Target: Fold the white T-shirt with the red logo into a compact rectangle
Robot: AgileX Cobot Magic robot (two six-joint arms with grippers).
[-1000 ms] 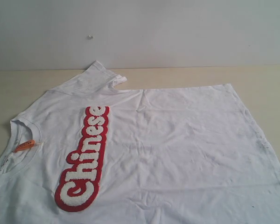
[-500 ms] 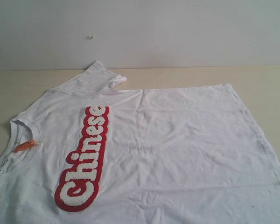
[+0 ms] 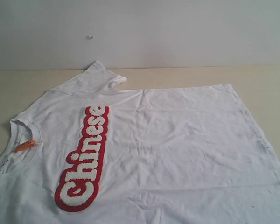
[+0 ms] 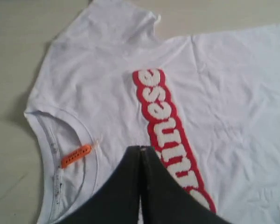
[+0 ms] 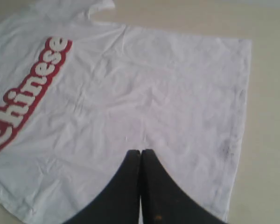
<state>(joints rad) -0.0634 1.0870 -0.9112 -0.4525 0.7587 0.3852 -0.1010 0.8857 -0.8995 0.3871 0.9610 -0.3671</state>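
Observation:
The white T-shirt (image 3: 177, 140) lies spread flat on the table, collar to the left and hem to the right. Its red logo (image 3: 86, 158) spelling "Chinese" runs lengthwise near the collar (image 3: 18, 154), where an orange neck tag (image 3: 24, 145) shows. One sleeve (image 3: 95, 77) points toward the far wall. No gripper shows in the exterior view. My left gripper (image 4: 141, 149) hangs shut and empty above the shirt (image 4: 107, 93) between the tag (image 4: 76, 155) and the logo (image 4: 165, 116). My right gripper (image 5: 141, 151) is shut and empty above the shirt's lower body (image 5: 168, 93).
The tan table (image 3: 266, 88) shows bare wood behind and to the right of the shirt. A pale wall (image 3: 177, 32) rises at the table's far edge. The shirt's near part runs out of the exterior view.

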